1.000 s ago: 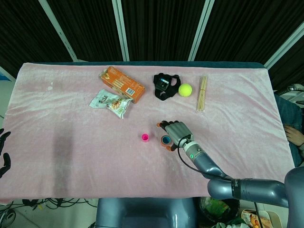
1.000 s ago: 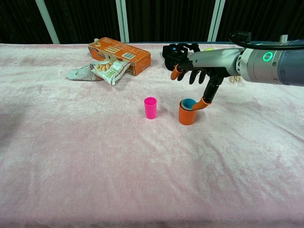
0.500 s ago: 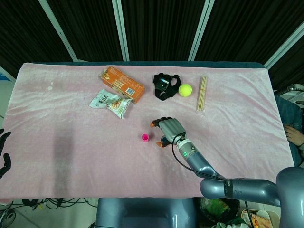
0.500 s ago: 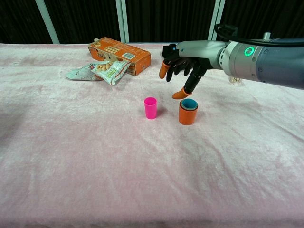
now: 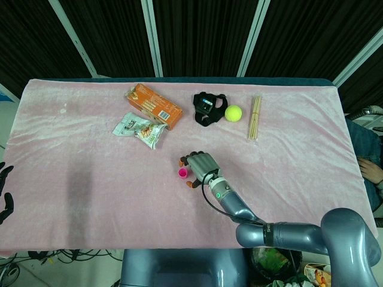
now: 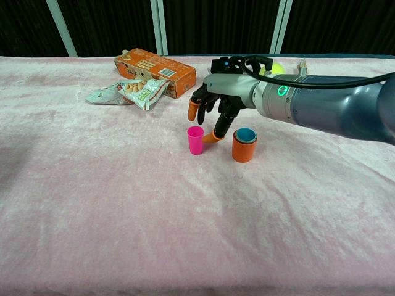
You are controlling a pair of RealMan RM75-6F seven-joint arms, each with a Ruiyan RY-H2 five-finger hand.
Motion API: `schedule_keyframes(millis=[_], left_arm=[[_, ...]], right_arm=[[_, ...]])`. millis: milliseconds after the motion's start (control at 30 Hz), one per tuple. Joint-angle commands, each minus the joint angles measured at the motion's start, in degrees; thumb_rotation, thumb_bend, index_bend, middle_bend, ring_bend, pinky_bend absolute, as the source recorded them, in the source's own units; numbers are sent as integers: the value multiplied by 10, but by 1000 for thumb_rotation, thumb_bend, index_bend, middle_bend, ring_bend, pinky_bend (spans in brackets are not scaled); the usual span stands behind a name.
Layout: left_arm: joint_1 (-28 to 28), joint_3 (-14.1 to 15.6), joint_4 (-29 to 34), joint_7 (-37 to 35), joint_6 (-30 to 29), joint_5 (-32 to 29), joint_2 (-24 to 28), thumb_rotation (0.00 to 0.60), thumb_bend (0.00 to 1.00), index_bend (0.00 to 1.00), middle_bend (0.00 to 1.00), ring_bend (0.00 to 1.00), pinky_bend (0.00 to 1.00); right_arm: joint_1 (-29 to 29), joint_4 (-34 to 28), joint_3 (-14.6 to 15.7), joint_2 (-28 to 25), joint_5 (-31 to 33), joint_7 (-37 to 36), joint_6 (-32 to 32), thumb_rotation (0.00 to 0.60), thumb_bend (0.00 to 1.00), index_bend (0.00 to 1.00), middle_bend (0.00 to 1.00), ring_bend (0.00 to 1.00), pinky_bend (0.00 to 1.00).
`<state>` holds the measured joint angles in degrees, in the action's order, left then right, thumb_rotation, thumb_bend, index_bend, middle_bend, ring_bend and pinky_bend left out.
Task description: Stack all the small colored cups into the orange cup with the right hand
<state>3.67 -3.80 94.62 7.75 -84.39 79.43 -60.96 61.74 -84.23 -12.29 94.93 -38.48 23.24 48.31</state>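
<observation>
The orange cup stands upright on the pink cloth with a blue cup nested inside it. A small pink cup stands just to its left, also visible in the head view. My right hand hovers above and between the two cups, fingers spread and pointing down, holding nothing. One orange fingertip hangs right beside the pink cup's rim. In the head view the right hand hides the orange cup. My left hand hangs off the table's left edge, holding nothing.
Along the back of the table lie an orange box, a snack packet, a black strap device, a yellow-green ball and a bundle of wooden sticks.
My right hand has let go at the orange cup and moved left, over to the pink cup. The blue cup stays inside the orange one.
</observation>
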Motion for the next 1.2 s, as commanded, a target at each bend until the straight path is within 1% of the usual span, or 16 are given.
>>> schedule_keyframes(millis=[33, 167, 367, 567, 800, 1000, 1200], left_arm=[[0, 0, 0, -1, 0, 0, 0, 600, 706, 106, 41, 0, 0], [0, 0, -1, -1, 0, 0, 0, 600, 706, 106, 41, 0, 0], [0, 0, -1, 0, 0, 0, 0, 600, 706, 106, 41, 0, 0], [0, 0, -1, 0, 0, 0, 0, 600, 706, 106, 42, 0, 0], [0, 0, -2, -1, 0, -1, 1, 600, 706, 106, 42, 0, 0], [0, 0, -1, -1, 0, 0, 1, 600, 706, 106, 42, 0, 0], [0, 0, -2, -1, 1, 0, 1, 600, 706, 106, 42, 0, 0]], right_arm=[[4, 14, 1, 12, 1, 3, -2, 600, 197, 366, 335, 199, 209], [6, 33, 1, 26, 1, 3, -7, 600, 199, 376, 337, 199, 209], [8, 63, 0, 47, -8, 1, -11, 600, 211, 417, 377, 214, 209], [6, 87, -3, 68, -15, -3, -6, 600, 244, 479, 431, 248, 209], [3, 110, -10, 87, -22, -6, -1, 600, 291, 523, 466, 272, 209], [-3, 113, -18, 89, -26, -13, -4, 600, 302, 535, 470, 276, 209], [-8, 83, -26, 61, -30, -13, -6, 600, 302, 543, 479, 276, 208]])
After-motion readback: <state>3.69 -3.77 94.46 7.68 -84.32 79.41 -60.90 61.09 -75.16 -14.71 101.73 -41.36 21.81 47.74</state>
